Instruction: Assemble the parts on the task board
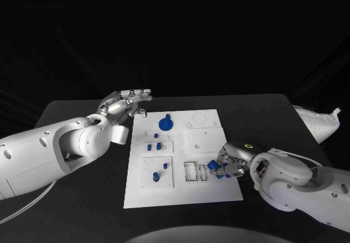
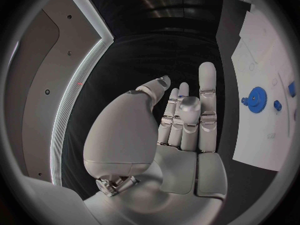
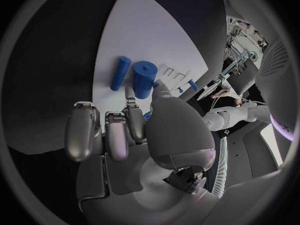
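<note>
Task board (image 1: 208, 139): white plate mid worktop (image 1: 73, 114), between both arms; we see blue parts on it, mostly on its left half.
Blue gear (image 1: 166, 123): sits flat near the board's far edge, also visible past the left fingers in the left wrist view (image 2: 255, 97).
Small pegs (image 1: 154, 147): short blue pieces standing in a square recess mid board; two more blue bits (image 1: 157, 176) in the recess nearer us.
Slots (image 1: 191, 171): rectangular cut-outs just beside the right robot hand, look unfilled.
Right robot hand (image 1: 227, 166): over the board's near right part, fingers curled round blue pieces (image 1: 214, 166); right wrist view shows a fat blue cylinder (image 3: 144, 78) and a thin blue rod (image 3: 120, 73) lying on the board just past its fingertips (image 3: 130, 92). We cannot tell if it actually clamps a piece or only touches it.
Left robot hand (image 1: 125, 104): off the board's far left corner, above the worktop, fingers spread apart, holding nothing.
Step in hand (our read): right robot hand picking a blue piece to seat it.
How to do it well: get a firm pinch across the cylinder's sides before lifting, keep it from rolling, line it up square over its hole, press straight down; keep clear of the rod beside it.
Risk: round pieces may roll off the board edge.
</note>
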Tool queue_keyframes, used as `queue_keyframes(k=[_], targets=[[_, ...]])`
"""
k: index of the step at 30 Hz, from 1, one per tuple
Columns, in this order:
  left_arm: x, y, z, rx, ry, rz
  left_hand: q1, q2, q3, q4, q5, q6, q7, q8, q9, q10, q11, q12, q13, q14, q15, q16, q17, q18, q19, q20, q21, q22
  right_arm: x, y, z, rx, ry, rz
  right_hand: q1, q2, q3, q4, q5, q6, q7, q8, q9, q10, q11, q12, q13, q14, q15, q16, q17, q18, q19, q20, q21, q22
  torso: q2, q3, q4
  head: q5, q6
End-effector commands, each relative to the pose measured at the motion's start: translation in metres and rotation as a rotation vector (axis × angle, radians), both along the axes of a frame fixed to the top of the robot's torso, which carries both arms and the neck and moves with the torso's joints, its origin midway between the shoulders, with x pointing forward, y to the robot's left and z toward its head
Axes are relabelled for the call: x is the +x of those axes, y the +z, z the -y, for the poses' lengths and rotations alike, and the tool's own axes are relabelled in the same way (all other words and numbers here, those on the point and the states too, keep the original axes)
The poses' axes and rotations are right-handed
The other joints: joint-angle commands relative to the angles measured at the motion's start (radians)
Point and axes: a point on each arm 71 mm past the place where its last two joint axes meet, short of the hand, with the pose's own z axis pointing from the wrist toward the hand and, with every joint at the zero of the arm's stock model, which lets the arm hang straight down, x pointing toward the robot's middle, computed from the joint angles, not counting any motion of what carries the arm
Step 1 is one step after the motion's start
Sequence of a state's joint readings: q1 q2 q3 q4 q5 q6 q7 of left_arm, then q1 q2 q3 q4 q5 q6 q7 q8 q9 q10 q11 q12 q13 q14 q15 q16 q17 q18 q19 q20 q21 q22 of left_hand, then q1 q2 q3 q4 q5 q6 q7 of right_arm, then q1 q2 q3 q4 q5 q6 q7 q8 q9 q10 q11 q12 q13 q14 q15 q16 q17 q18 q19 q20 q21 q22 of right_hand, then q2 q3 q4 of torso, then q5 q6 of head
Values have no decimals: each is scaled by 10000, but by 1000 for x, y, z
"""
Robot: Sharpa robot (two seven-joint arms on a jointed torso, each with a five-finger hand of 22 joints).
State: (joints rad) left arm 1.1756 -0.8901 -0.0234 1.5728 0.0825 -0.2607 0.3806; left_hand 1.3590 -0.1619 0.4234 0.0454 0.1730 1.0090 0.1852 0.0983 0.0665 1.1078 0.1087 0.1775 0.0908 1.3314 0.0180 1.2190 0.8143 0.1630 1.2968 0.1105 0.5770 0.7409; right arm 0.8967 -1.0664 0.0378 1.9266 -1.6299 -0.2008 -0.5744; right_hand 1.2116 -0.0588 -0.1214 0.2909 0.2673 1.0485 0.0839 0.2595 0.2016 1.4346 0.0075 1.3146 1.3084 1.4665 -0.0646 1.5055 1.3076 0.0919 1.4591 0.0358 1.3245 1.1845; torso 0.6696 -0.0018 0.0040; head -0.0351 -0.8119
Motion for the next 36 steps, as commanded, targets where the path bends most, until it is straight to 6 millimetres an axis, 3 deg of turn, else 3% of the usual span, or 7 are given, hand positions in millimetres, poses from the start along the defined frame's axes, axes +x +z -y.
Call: queue_keyframes(k=[1, 6, 10, 20, 28, 36], targets=[[-1, 1, 2, -96, -192, 84, 6, 75, -13, -41, 19, -65, 11, -7, 11, -60, 22, 33, 16, -58, 15, -20, -9, 183, 19, 31, -43, -16, 0, -6, -1, -438, 163, -124, -49, 40, -78, -12, 57, -84, 6, 57, 28, 1, -31, -16, 26, 808, -31, 43, 1372, -133, 76, -32, 51, 13, 8, 1, 8, 17, -15], [-1, 1, 0, -82, -176, 71, 6, 75, -13, -41, 19, -65, 11, -7, 11, -60, 22, 33, 16, -58, 15, -20, -9, 183, 19, 31, -43, -16, -1, -11, -3, -458, 182, -251, 125, 170, -92, -45, 282, -85, -18, 183, 173, 1, -50, -8, 94, 812, -45, 59, 1405, -137, 72, -41, 69, 48, -3, -8, 15, 37, -50], [-1, 1, 0, -77, -172, 64, 6, 75, -13, -41, 19, -65, 11, -7, 11, -60, 22, 33, 16, -58, 15, -20, -9, 183, 19, 31, -43, -16, -1, -11, -5, -288, 141, -138, 531, 565, 96, -135, 405, 27, -72, 349, 333, 14, -98, -8, 149, 823, -81, 91, 1470, -148, 87, -64, 117, 125, -5, -5, -1, 68, -53], [-1, 1, -1, -70, -164, 58, 7, 80, -13, -43, 20, -65, 10, -3, 12, -68, 22, 42, 16, -64, 15, -24, -23, 183, 19, 32, -46, -19, -3, 0, -10, 1046, -241, 520, 1084, 947, 307, -267, 706, 326, -257, 593, 620, 88, -258, -16, 241, 851, -206, 167, 1627, -184, 145, -165, 255, 337, -4, 4, -6, 93, -43], [-2, 1, -1, -66, -161, 51, 7, 80, -13, -43, 20, -65, 10, -3, 12, -68, 22, 42, 16, -64, 15, -24, -23, 183, 19, 32, -46, -19, -9, 16, -16, 2417, -714, 618, 1085, 972, 339, -159, 1112, 325, -281, 583, 738, 131, -289, -42, 278, 857, -243, 183, 1660, -193, 162, -216, 285, 380, -7, -3, 2, 108, -27], [-2, 1, -1, -74, -179, 51, 73, 132, 35, -88, 69, -64, 5, 13, 14, -104, 16, 92, 17, -74, 9, -19, -40, 187, 23, 29, -57, -29, -9, 14, -22, 2573, -874, -43, 1062, 950, 329, -124, 1231, 344, -290, 581, 778, 118, -297, -112, 235, 860, -250, 191, 1677, -196, 167, -225, 294, 394, -6, -9, 7, 132, -39]])
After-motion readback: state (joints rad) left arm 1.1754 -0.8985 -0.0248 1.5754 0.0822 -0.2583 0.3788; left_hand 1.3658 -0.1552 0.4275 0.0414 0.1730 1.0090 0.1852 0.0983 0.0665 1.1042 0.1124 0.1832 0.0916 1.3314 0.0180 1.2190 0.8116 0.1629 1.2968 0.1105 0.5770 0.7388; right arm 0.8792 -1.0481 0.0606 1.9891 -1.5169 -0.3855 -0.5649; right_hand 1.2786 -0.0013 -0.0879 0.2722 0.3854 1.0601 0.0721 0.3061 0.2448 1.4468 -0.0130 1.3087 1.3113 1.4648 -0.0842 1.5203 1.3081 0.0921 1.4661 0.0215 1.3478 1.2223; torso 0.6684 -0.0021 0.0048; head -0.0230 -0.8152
